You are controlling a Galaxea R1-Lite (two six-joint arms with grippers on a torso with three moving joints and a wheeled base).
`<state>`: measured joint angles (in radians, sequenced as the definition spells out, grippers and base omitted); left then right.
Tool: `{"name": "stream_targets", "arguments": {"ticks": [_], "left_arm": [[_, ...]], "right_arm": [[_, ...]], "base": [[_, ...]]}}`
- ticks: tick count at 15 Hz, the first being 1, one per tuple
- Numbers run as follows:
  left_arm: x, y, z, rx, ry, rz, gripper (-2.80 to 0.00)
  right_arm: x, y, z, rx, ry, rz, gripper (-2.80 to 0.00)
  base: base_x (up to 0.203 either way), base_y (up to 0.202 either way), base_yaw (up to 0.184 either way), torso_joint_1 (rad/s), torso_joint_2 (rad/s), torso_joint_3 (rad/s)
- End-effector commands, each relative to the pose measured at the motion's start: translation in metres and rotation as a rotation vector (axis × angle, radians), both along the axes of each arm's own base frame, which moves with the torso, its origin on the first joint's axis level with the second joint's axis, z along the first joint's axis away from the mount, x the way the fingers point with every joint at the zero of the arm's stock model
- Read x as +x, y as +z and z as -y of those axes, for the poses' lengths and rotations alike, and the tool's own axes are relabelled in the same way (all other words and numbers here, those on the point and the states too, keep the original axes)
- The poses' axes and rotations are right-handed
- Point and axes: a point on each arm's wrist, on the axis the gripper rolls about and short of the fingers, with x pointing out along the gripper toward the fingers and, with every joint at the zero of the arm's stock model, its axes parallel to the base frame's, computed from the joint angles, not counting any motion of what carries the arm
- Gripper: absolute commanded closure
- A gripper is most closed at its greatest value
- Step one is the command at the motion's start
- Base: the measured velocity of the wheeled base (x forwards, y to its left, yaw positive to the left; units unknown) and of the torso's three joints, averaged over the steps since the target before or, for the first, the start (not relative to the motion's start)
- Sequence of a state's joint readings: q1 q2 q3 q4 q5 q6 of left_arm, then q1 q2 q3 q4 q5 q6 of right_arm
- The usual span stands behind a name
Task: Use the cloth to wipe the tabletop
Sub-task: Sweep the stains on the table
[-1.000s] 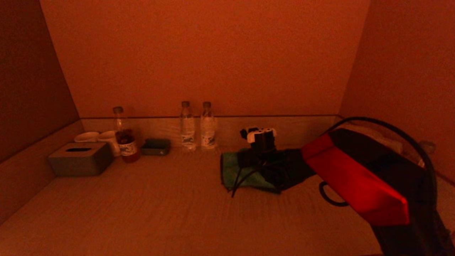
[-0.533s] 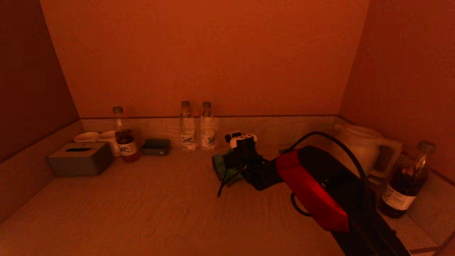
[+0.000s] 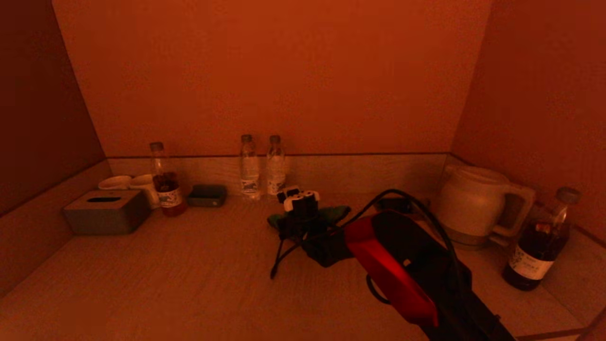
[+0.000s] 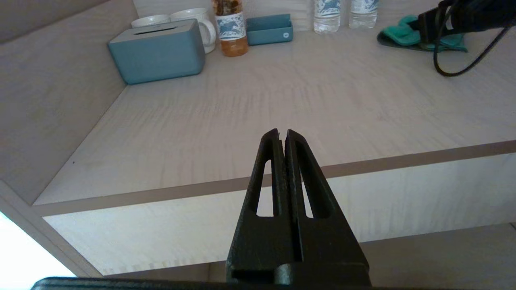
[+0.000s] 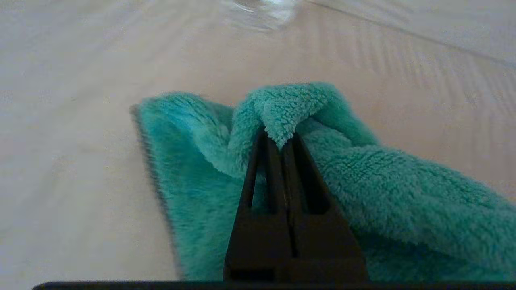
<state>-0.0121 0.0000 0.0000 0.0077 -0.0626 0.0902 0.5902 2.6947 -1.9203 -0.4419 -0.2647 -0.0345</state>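
Observation:
The green cloth (image 3: pixel 337 213) lies bunched on the pale wood-grain tabletop (image 3: pixel 189 274) near the back middle, just in front of the two water bottles. It also shows in the right wrist view (image 5: pixel 403 193) and the left wrist view (image 4: pixel 403 34). My right gripper (image 5: pixel 281 137) is shut on a raised fold of the cloth and presses down on it; in the head view (image 3: pixel 298 222) its fingers are hidden under the wrist. My left gripper (image 4: pixel 281 135) is shut and empty, parked off the table's front edge, out of the head view.
A grey tissue box (image 3: pixel 106 211), two mugs (image 3: pixel 116 182), a dark-drink bottle (image 3: pixel 165 187) and a small dark box (image 3: pixel 207 195) stand back left. Two water bottles (image 3: pixel 249 168) stand at the back rim. A pale kettle (image 3: pixel 478 203) and dark bottle (image 3: pixel 539 241) stand right.
My right arm has swept left along the back of the table, dragging the cloth with it. The cloth has bunched up. The kettle and right-hand bottle have come into view.

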Motion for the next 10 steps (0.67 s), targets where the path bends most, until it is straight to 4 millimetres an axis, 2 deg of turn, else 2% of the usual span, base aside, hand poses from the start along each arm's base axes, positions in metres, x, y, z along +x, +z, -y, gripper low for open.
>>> {"name": "stream_targets", "arguments": {"ticks": [1, 2, 6, 8, 10], "left_arm": [[0.0, 0.0, 0.0, 0.0, -0.002, 0.0, 0.0], [0.0, 0.0, 0.0, 0.0, -0.002, 0.0, 0.0], [0.0, 0.0, 0.0, 0.0, -0.002, 0.0, 0.0], [0.0, 0.0, 0.0, 0.0, 0.0, 0.0, 0.0], [0.0, 0.0, 0.0, 0.0, -0.002, 0.0, 0.0]], "right_arm": [[-0.036, 0.025, -0.043, 0.023, 0.103, 0.03, 0.0], [-0.053, 0.036, -0.055, 0.028, 0.139, 0.034, 0.0], [-0.101, 0.066, -0.079, 0.044, 0.236, 0.041, 0.0], [-0.12, 0.074, -0.086, 0.046, 0.272, 0.036, 0.0], [-0.127, 0.076, -0.089, 0.049, 0.284, 0.031, 0.0]], "base": [[0.0, 0.0, 0.0, 0.0, 0.0, 0.0], [0.0, 0.0, 0.0, 0.0, 0.0, 0.0], [0.0, 0.0, 0.0, 0.0, 0.0, 0.0], [0.0, 0.0, 0.0, 0.0, 0.0, 0.0], [0.0, 0.0, 0.0, 0.0, 0.0, 0.0]]}}
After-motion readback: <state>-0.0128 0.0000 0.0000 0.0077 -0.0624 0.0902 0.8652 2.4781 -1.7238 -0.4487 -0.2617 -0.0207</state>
